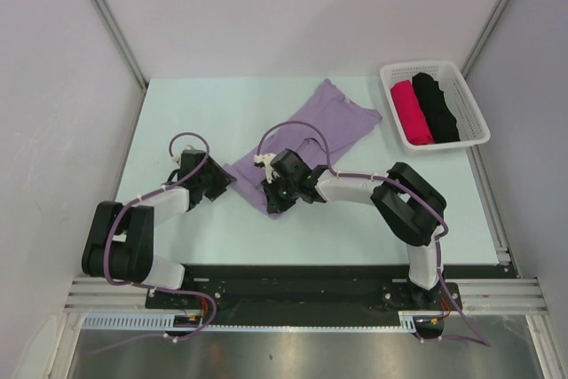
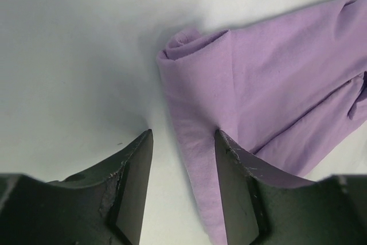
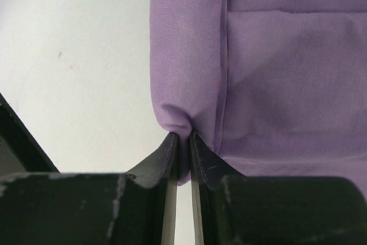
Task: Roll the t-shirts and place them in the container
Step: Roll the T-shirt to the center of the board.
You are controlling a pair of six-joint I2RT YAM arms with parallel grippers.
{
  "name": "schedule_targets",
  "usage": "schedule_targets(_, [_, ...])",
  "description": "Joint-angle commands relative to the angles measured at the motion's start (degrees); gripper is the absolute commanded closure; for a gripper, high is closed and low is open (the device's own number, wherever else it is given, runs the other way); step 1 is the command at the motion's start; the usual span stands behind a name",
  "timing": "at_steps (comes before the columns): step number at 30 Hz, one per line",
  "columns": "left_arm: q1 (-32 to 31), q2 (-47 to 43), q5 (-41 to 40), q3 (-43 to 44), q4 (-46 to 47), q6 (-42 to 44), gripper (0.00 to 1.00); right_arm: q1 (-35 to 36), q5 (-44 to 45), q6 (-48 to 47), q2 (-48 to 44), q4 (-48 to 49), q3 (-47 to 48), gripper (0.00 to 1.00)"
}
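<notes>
The lavender t-shirt (image 1: 330, 122) lay partly folded at the middle of the pale surface (image 1: 177, 113), stretching from the centre toward the upper right of the top view, its lower left corner curled into a small roll. The right pincer (image 3: 182, 137) was pressed together on a bunched fold at the shirt's lower edge, pinching the cloth between its tips. The left pincer (image 2: 183, 136), at the shirt's left corner, stood spread, the shirt's folded edge running between its fingers. In the upper right of the top view, near the shirt's far end, a white basket (image 1: 479, 130) held a pink roll (image 1: 412, 113) and a black roll (image 1: 437, 106).
</notes>
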Motion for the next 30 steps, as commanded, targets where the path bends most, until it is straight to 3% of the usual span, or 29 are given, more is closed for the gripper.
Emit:
schedule_targets(1, [0.8, -0.6, -1.9, -1.1, 4.1, -1.2, 0.48, -0.4, 1.0, -0.2, 1.7, -1.4, -1.1, 0.85])
schedule_targets(15, [2.7, 1.4, -2.5, -2.1, 11.2, -1.5, 0.45, -0.5, 1.1, -0.5, 2.0, -1.6, -1.2, 0.85])
schedule_targets(24, [2.3, 6.6, -4.0, 3.8, 5.1, 0.9, 0.58, -0.4, 1.5, -0.5, 1.7, -1.4, -1.1, 0.85])
schedule_targets(27, [1.6, 7.9, -6.1, 6.3, 1.6, 2.3, 0.66, -0.4, 2.3, -0.6, 1.1, -1.4, -1.4, 0.85])
schedule_targets(30, [0.3, 8.7, -7.9, 9.9, -4.1, 4.3, 0.81, -0.1, 4.3, -1.1, -0.3, -0.9, -2.3, 0.8])
